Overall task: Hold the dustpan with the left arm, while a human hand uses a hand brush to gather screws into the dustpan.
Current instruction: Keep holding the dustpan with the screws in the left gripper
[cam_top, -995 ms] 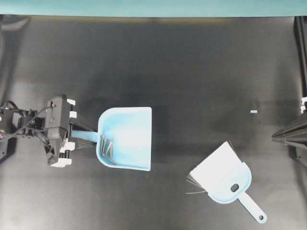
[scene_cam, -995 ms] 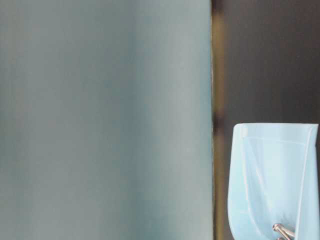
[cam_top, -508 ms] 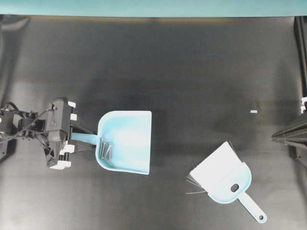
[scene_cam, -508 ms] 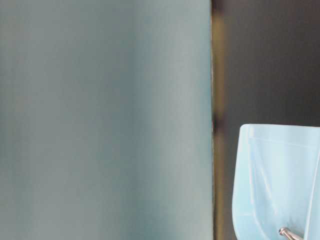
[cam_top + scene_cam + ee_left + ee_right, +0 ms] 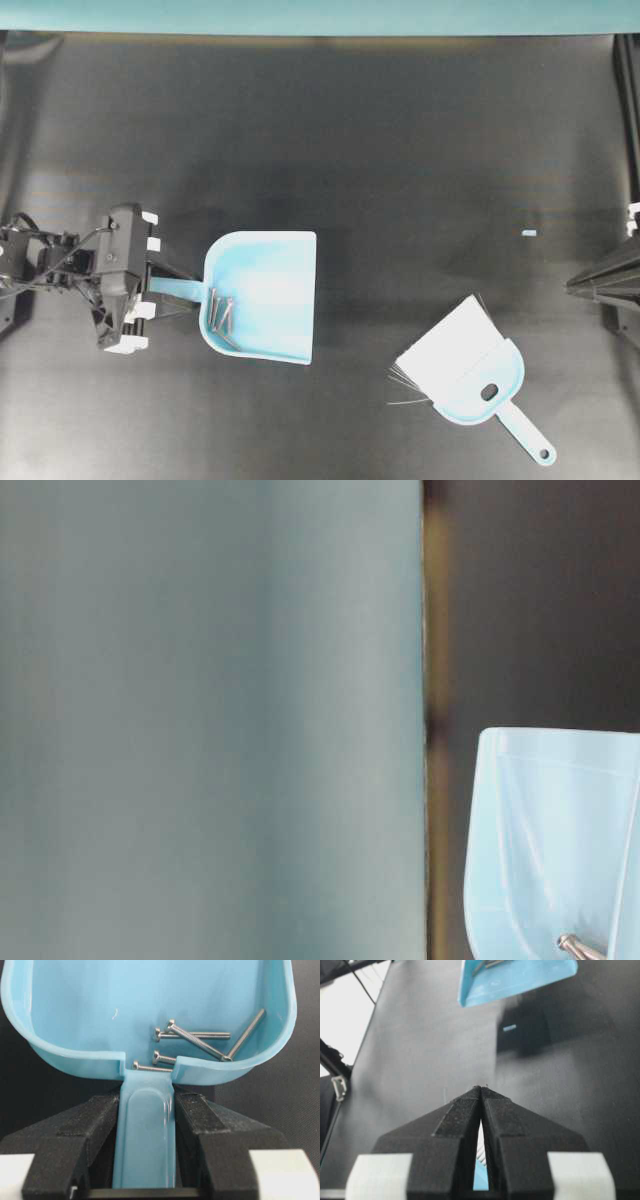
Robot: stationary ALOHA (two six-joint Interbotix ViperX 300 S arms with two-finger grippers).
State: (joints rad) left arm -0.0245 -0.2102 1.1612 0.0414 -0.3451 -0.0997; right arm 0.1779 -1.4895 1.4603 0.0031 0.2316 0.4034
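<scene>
The light blue dustpan (image 5: pixel 265 295) sits left of the table's middle, its flat front edge facing right. Several screws (image 5: pixel 220 308) lie at its back wall, clear in the left wrist view (image 5: pixel 195 1040). My left gripper (image 5: pixel 165 290) is shut on the dustpan's handle, black fingers pressed against both its sides (image 5: pixel 147 1105). The hand brush (image 5: pixel 470 375) lies alone at lower right, white bristles pointing up-left. The human hand is out of view. My right gripper (image 5: pixel 481 1089) is shut on nothing at the right edge (image 5: pixel 570 287). The table-level view shows the dustpan (image 5: pixel 550 850) at lower right.
A tiny white speck (image 5: pixel 529 233) lies on the black tabletop right of centre. A teal wall (image 5: pixel 320 15) runs along the far edge and fills the left of the table-level view (image 5: pixel 200 720). The right arm's frame (image 5: pixel 628 120) stands at the right border.
Over the last second my left gripper and the dustpan shifted a little toward the near edge, then held still. The brush and the right arm have not moved.
</scene>
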